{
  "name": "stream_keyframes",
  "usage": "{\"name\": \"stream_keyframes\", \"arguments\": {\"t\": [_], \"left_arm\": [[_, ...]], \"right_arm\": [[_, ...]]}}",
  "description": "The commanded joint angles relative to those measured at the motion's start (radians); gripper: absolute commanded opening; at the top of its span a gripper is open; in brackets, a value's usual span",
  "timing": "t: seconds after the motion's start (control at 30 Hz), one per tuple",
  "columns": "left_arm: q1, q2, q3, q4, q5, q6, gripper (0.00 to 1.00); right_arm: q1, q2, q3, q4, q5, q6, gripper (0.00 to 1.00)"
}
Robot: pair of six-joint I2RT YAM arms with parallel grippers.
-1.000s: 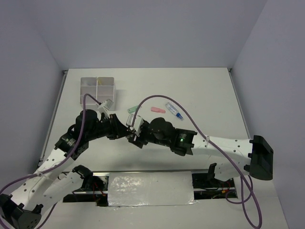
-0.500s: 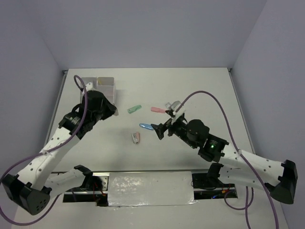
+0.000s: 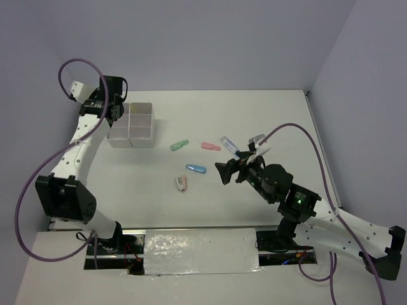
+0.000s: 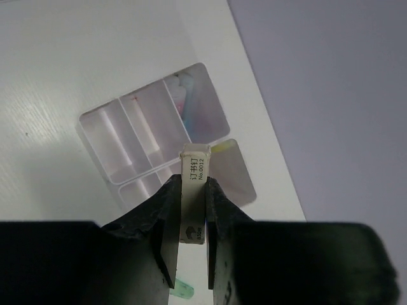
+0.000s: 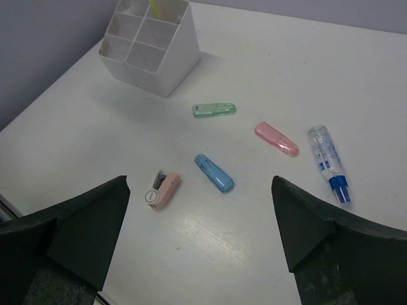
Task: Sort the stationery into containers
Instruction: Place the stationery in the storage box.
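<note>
Far left, above translucent whitish six-compartment plastic box (image 3: 131, 141), left gripper (image 4: 193, 190) pinches small white labelled staple carton (image 4: 194, 168), swung here from table centre; drop looks next; mid-table, unsorted: green capped stick (image 3: 180, 145), pink mini stapler (image 3: 182, 183), blue capped stick (image 3: 196, 169), pink capped stick (image 3: 210, 146), blue-tipped clear pen (image 3: 230, 146); right gripper (image 5: 198, 210), just spread wide, has pulled back, holding nothing.

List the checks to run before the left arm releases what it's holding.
1. Left gripper shut on staple box: ok.
2. Staple box above the container: ok.
3. Which compartment lies under it: cannot tell.
4. Right gripper open, nothing between its fingers: ok.
5. Right gripper away from the container: ok.
6. All stationery sorted: not ok; the blue stick, for one, lies loose.
</note>
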Motion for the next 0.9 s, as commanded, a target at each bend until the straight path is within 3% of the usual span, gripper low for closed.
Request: {"name": "stream_keyframes", "arguments": {"t": [0.0,0.17,0.37,0.6,0.77,0.87], "left_arm": [[0.043,0.076,0.063,-0.038,-0.076,-0.089,0.00],[0.111,0.179,0.052,0.008,0.022,-0.113,0.00],[0.111,0.206,-0.061,0.150,0.008,-0.121,0.00],[0.111,0.240,-0.077,0.233,-0.004,-0.098,0.00],[0.112,0.283,-0.106,0.276,0.005,-0.092,0.11],[0.112,0.292,-0.129,0.331,0.012,-0.076,0.24]], "right_arm": [[-0.001,0.021,0.017,-0.043,0.034,0.019,1.00],[-0.001,0.061,0.040,-0.054,0.038,-0.020,1.00],[-0.001,0.064,0.013,0.006,0.009,-0.078,1.00],[-0.001,0.095,0.019,-0.028,-0.006,-0.092,1.00],[-0.002,0.101,0.007,0.000,-0.016,-0.101,1.00],[-0.001,0.129,0.024,-0.002,-0.020,-0.109,1.00]]}}
